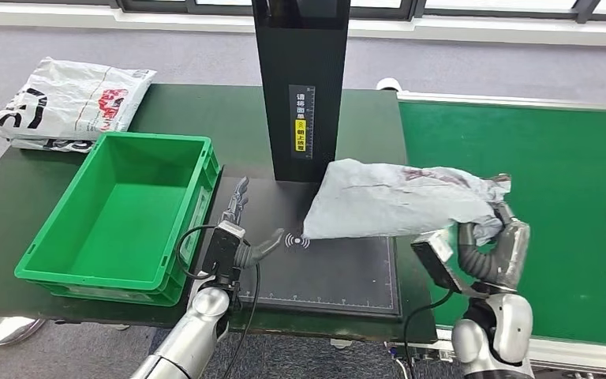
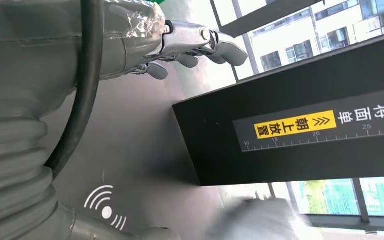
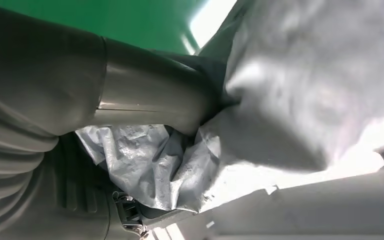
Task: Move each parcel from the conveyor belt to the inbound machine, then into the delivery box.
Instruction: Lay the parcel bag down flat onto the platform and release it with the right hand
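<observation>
Green belting is filling the right side of the head view, where the conveyor belt (image 1: 536,197) is running beside a dark desk (image 1: 205,118) that is taking up the centre and left. On the desk, toward the lower left of the frame, a green delivery box (image 1: 63,260) is standing open with nothing inside. At centre, the inbound machine (image 1: 300,87) is rising as a black upright column with a yellow label, its flat black scanning plate (image 1: 339,272) lying at its foot. A grey parcel (image 1: 394,197), crumpled and soft, is hanging right of centre, stretching from the belt's edge over the plate, its far corner close to the white signal mark. At upper left a white printed bag (image 1: 67,99) is lying on the desk's corner. The right hand (image 1: 497,245), at lower right, is gripping the parcel's bunched end, fingers wrapped into the plastic. The left hand (image 1: 237,229), at lower centre between box and plate, is holding nothing, its fingers spread apart above the desk.
</observation>
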`<state>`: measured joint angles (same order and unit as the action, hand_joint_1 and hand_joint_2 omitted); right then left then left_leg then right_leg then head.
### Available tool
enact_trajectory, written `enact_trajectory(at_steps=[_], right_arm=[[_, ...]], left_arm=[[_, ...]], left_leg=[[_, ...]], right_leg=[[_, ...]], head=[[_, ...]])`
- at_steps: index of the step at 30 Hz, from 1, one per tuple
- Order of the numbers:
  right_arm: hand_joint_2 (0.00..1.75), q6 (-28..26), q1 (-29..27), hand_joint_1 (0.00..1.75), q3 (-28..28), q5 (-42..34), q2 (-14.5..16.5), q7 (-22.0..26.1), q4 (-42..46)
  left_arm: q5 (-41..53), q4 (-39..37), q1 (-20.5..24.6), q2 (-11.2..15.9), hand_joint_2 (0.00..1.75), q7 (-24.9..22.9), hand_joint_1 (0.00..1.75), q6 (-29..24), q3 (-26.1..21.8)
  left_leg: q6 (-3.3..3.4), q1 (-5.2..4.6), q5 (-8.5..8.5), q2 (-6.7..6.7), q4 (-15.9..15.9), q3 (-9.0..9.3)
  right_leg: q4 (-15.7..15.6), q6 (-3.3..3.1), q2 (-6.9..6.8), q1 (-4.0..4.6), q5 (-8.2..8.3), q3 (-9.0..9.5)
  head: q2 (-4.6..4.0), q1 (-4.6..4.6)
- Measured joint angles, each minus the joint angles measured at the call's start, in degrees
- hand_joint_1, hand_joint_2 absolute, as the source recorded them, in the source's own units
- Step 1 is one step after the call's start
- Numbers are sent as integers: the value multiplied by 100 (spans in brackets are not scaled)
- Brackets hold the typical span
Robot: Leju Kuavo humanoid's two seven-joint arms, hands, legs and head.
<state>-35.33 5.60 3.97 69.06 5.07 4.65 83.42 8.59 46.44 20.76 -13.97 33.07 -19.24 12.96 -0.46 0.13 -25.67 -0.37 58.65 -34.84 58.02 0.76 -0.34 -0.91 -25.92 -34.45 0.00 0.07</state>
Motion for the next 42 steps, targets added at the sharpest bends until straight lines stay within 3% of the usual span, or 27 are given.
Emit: enact_trajectory(at_steps=[10, 11, 14, 15, 25, 30, 35, 42], right_arm=[[175, 2365, -84, 175, 1770, -201, 55, -799, -278], [175, 2577, -40, 164, 1888, -222, 49, -877, -410], [175, 2942, 170, 34, 2147, -226, 41, -1073, -833], [175, 3005, 242, 0, 2206, -219, 39, -1113, -973], [175, 3087, 639, 0, 2428, -234, 20, -1225, -1610], [175, 2685, 621, 0, 2339, -389, 16, -1429, -1272], [175, 1858, 403, 0, 1679, -946, 53, -727, -161], [175, 1398, 85, 0, 1106, -1569, 118, -126, 533]], left_arm=[[-93, -13, 30, 41, 175, 33, 0, 84, -78], [-118, -22, 43, 47, 175, 26, 0, 100, -89], [-167, -84, 141, 54, 175, -2, 0, 149, -98], [-182, -106, 184, 53, 175, -8, 0, 162, -99], [-195, -286, 401, 38, 175, -18, 0, 223, -100], [145, -352, 469, -14, 175, -70, 0, 569, -96], [836, -494, 570, -77, 175, -244, 0, 695, 31], [1396, -729, 716, -124, 175, -407, 0, 619, 215]], left_leg=[[-2, 4, 1, 2, -4, 0], [-2, 4, 1, 2, -4, 0], [-4, 3, 4, 1, -3, 0], [-5, 3, 4, 1, -2, 0], [-6, 3, 4, 2, -2, 4], [-6, 2, 5, 5, -1, 4], [-6, 1, 4, 2, 1, 3], [-8, 1, -3, 10, 1, 3]], right_leg=[[1, -8, 0, 5, -6, -3], [1, -8, 0, 5, -6, -3], [1, -7, 0, 4, -5, -3], [1, -7, 0, 4, -5, -3], [0, -8, 1, 4, -4, -3], [1, -9, 4, 3, -2, -8], [0, -8, 5, 1, 0, -7], [0, -8, 17, 2, 0, -13]], head=[[0, 0], [0, 0], [0, 0], [0, 0], [0, 0], [0, 0], [0, 0], [1, 0]])
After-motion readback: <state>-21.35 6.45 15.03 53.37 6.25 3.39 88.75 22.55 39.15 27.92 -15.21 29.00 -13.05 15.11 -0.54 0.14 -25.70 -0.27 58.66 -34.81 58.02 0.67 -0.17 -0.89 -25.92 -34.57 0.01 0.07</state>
